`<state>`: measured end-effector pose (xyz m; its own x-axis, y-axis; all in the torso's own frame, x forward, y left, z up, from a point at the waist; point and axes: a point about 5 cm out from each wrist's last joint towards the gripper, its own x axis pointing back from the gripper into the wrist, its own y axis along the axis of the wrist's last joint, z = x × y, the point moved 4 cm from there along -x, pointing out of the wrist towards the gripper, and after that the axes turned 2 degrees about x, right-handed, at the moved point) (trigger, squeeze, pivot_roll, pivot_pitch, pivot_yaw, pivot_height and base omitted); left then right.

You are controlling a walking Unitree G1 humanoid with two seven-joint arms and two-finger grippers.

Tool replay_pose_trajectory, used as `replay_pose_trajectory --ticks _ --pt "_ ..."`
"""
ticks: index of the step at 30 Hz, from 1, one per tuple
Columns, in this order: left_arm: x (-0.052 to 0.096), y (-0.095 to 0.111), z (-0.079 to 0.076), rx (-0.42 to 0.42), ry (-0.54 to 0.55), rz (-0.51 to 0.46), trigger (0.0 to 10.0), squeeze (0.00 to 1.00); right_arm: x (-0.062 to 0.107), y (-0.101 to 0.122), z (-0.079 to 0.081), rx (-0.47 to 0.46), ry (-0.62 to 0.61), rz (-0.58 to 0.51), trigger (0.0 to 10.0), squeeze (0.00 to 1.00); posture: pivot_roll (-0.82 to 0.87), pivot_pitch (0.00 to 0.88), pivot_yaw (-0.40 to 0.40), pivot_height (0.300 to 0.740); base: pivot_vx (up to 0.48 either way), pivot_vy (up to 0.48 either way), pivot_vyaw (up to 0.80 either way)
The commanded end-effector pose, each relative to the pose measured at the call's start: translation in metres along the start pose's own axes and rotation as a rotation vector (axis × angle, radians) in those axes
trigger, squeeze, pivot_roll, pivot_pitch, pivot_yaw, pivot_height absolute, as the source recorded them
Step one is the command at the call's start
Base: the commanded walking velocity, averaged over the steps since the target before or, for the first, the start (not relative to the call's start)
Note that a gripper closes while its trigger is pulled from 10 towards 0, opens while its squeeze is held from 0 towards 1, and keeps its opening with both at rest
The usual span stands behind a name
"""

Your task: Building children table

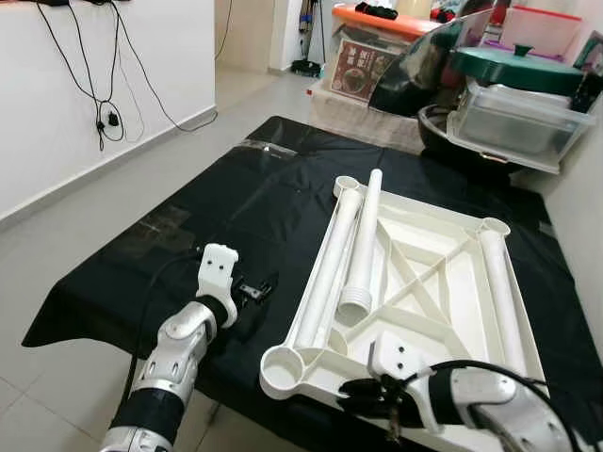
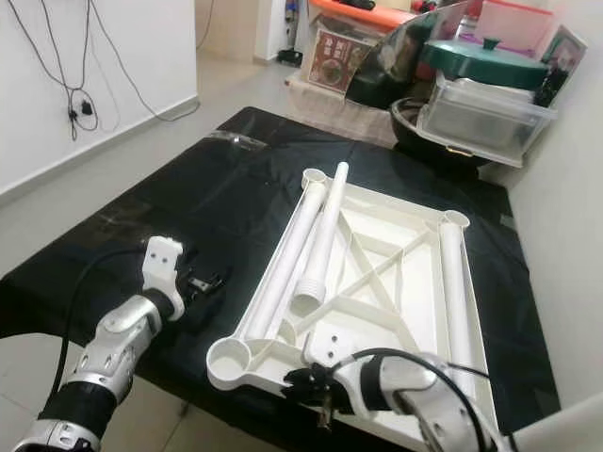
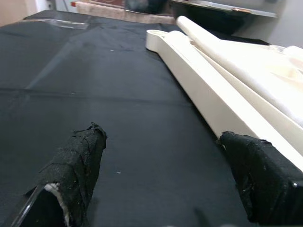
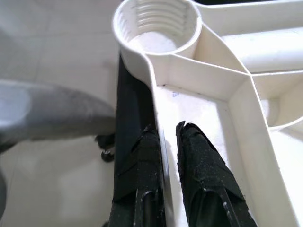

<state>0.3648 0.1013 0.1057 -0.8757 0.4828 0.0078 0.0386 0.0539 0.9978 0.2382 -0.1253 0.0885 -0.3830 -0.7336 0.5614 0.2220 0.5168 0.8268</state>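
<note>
Currently the upturned white tabletop [image 1: 443, 282] lies on a black sheet [image 1: 217, 198]; its near rim is pinched between the right gripper [image 4: 165, 137] jaws. Beyond the spread left gripper [image 3: 165, 161], loose legs [image 1: 363, 240] rest. Squeezing should be kept firm before lifting.

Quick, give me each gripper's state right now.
Left gripper: open, empty, over the black cloth.
Right gripper: shut on the tabletop's near rim.

White plastic tabletop [image 1: 443, 282], ribbed underside; white legs [image 1: 363, 245]. Plain black sheet [image 1: 217, 198]. Pale grey floor tiles [image 1: 85, 217]. Upper right of frame: dark green lid [image 1: 513, 66], orange lid [image 1: 382, 19].
</note>
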Motion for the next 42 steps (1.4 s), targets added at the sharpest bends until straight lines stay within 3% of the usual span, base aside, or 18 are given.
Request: replay_pose_trajectory --ticks 1,3,8,12,15,20,21,22,27,28,29,30,32,35,42 --pt "-0.002 -0.005 -0.006 -0.004 -0.017 0.014 10.0 0.00 0.013 -0.006 -0.031 -0.038 -0.223 0.030 10.0 0.00 0.10 0.000 -0.131 0.740 0.000 0.000 0.00" --pt "-0.003 -0.005 -0.005 -0.006 -0.017 0.016 10.0 0.00 0.014 -0.002 -0.041 -0.057 -0.311 0.013 10.0 0.00 0.09 0.000 -0.127 0.740 0.000 0.000 0.00" --pt "-0.004 -0.004 -0.005 -0.008 -0.016 0.017 10.0 0.00 0.009 0.009 -0.045 -0.088 -0.367 -0.043 10.0 0.00 0.09 0.000 -0.127 0.740 0.000 0.000 0.00" --pt "-0.003 -0.007 -0.005 -0.010 -0.017 0.023 10.0 0.00 -0.001 0.019 -0.038 -0.107 -0.376 -0.087 10.0 0.00 0.10 0.000 -0.129 0.740 0.000 0.000 0.00" --pt "-0.003 -0.008 -0.006 -0.010 -0.019 0.027 10.0 0.00 -0.014 0.027 -0.019 -0.112 -0.300 -0.114 10.0 0.00 0.10 0.000 -0.130 0.740 0.000 0.000 0.00" --pt "-0.003 -0.008 -0.006 -0.010 -0.021 0.027 10.0 0.00 -0.016 0.030 -0.015 -0.128 -0.286 -0.137 10.0 0.00 0.10 0.000 -0.130 0.740 0.000 0.000 0.00" --pt "-0.003 -0.008 -0.006 -0.011 -0.021 0.027 10.0 0.00 -0.011 0.037 -0.024 -0.136 -0.332 -0.182 10.0 0.87 0.10 0.000 -0.130 0.740 0.000 0.000 0.00" --pt "-0.003 -0.007 -0.005 -0.014 -0.020 0.026 10.0 0.00 -0.006 0.044 -0.032 -0.149 -0.376 -0.230 10.0 1.00 0.10 0.000 -0.130 0.740 0.000 0.000 0.00" --pt "-0.004 -0.005 -0.001 -0.024 0.004 0.014 10.0 0.00 0.011 0.069 -0.059 -0.188 -0.516 -0.385 10.0 1.00 0.10 0.000 -0.133 0.740 0.000 0.000 0.00" --pt "-0.003 -0.003 0.007 -0.028 0.052 0.008 10.0 0.00 0.016 0.073 -0.068 -0.190 -0.583 -0.410 10.0 1.00 0.10 0.000 -0.133 0.740 0.000 0.000 0.00" --pt "-0.003 -0.003 0.007 -0.028 0.052 0.008 10.0 0.00 0.016 0.073 -0.068 -0.190 -0.583 -0.410 10.0 1.00 0.10 0.000 -0.133 0.740 0.000 0.000 0.00" --pt "0.001 -0.005 0.026 -0.048 0.161 0.024 10.0 0.00 0.022 0.076 -0.080 -0.181 -0.679 -0.424 10.0 1.00 0.11 0.000 -0.135 0.740 0.000 0.000 0.00" --pt "0.003 -0.006 0.034 -0.060 0.209 0.040 10.0 0.00 0.022 0.075 -0.082 -0.170 -0.704 -0.419 10.0 1.00 0.11 0.000 -0.135 0.740 0.000 0.000 0.00" --pt "0.016 -0.008 0.065 -0.083 0.361 0.068 10.0 0.00 0.016 0.062 -0.085 -0.084 -0.765 -0.317 10.0 1.00 0.12 0.000 -0.135 0.740 0.000 0.000 0.00" --pt "0.022 -0.008 0.077 -0.091 0.416 0.073 10.0 0.00 0.009 0.044 -0.096 -0.019 -0.825 -0.185 10.0 1.00 0.14 0.000 -0.137 0.740 0.000 0.000 0.00"
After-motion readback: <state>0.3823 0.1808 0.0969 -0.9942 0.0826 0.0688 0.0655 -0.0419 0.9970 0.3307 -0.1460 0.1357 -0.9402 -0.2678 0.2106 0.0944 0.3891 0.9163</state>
